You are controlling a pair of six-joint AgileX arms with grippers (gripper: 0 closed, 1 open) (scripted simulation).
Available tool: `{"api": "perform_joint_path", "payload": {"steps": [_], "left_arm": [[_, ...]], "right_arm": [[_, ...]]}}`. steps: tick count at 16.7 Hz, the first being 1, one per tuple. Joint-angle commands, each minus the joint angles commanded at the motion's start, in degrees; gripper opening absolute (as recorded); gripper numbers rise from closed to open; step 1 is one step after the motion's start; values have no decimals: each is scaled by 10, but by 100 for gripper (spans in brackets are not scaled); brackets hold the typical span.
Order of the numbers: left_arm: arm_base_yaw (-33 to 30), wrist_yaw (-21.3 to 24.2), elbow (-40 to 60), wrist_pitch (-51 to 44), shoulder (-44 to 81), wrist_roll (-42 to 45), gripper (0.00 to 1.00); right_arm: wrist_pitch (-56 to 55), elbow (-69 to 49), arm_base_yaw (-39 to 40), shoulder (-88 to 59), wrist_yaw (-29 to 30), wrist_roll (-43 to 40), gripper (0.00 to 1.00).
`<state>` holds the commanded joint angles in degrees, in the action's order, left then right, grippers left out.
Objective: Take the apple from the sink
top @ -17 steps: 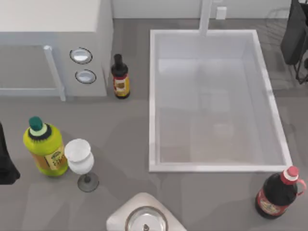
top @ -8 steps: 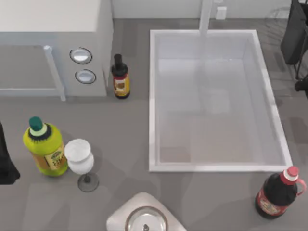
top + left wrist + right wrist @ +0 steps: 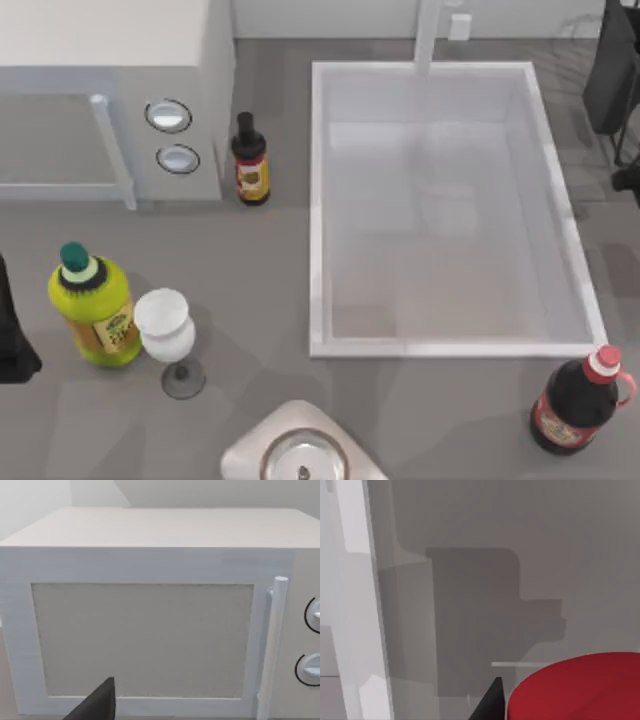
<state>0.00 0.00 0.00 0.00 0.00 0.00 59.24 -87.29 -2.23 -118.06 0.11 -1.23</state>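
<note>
- The sink is sitting at the table's right, and its floor is looking bare from above.
- The microwave is standing well apart at the left, with the left arm idling at the left edge.
- The right gripper is hovering just beside the sink's right rim; whether it's wide or narrow, I cannot tell.
- The apple is showing red, close under the right wrist camera, seemingly outside the sink.
- It's looking smooth, stiff and light, likely slippery; squeezing across its widest middle seems safest.
</note>
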Motion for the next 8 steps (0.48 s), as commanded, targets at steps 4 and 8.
{"api": "perform_joint_path", "payload": {"steps": [4, 8], "left_arm": [[0, 0, 0, 0, 0, 0, 100], [0, 0, 0, 0, 0, 0, 100]], "right_arm": [[0, 0, 0, 0, 0, 0, 90], [0, 0, 0, 0, 0, 0, 100]]}}
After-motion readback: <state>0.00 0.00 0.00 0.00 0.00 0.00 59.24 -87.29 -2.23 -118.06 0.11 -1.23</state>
